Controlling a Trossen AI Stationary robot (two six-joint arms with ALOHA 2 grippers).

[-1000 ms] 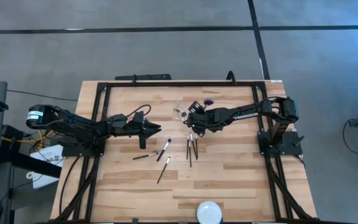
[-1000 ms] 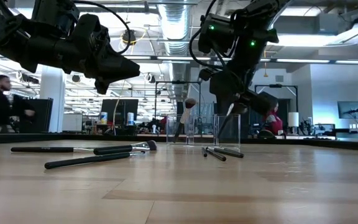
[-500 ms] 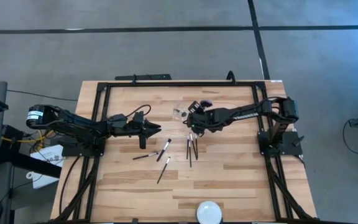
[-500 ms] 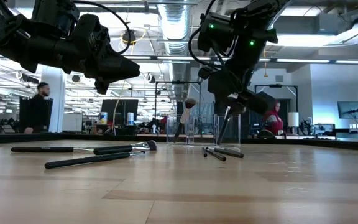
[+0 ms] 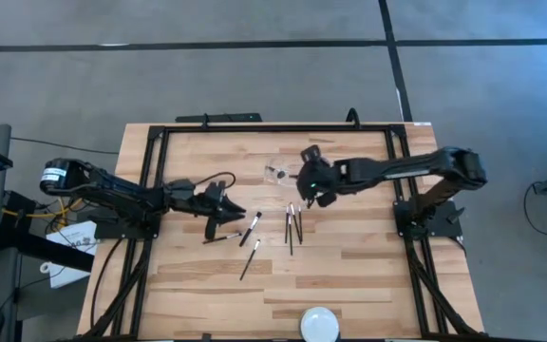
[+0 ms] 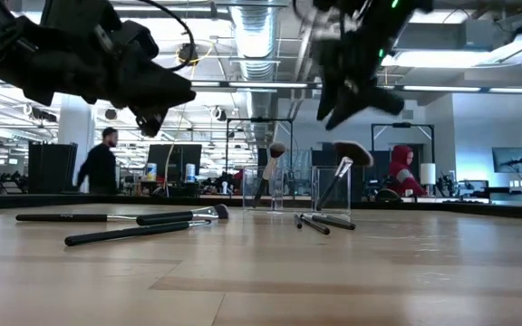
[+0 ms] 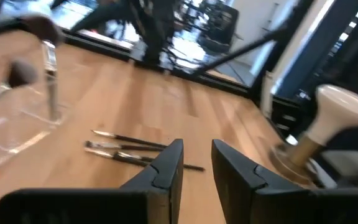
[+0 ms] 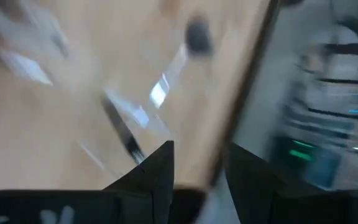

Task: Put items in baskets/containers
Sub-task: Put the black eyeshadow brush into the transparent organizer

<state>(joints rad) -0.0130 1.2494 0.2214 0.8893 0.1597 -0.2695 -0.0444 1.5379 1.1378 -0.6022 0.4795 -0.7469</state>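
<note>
My right gripper (image 5: 304, 197) raised above clear container (image 6: 332, 189), jaws narrowly parted, empty. Brush (image 6: 338, 177) leans inside container, tip up. My left gripper (image 5: 233, 215) hovers well left of container, jaws narrowly parted, empty. Loose brushes (image 5: 292, 225) lie on table (image 5: 349, 275) just in front of container; more (image 6: 134, 223) farther left.

The pale wooden table (image 5: 349, 275) carries loose makeup brushes (image 5: 251, 228) mid-table, two clear containers (image 6: 332, 191) toward its far side, and a white disc (image 5: 319, 324) at its near edge.
</note>
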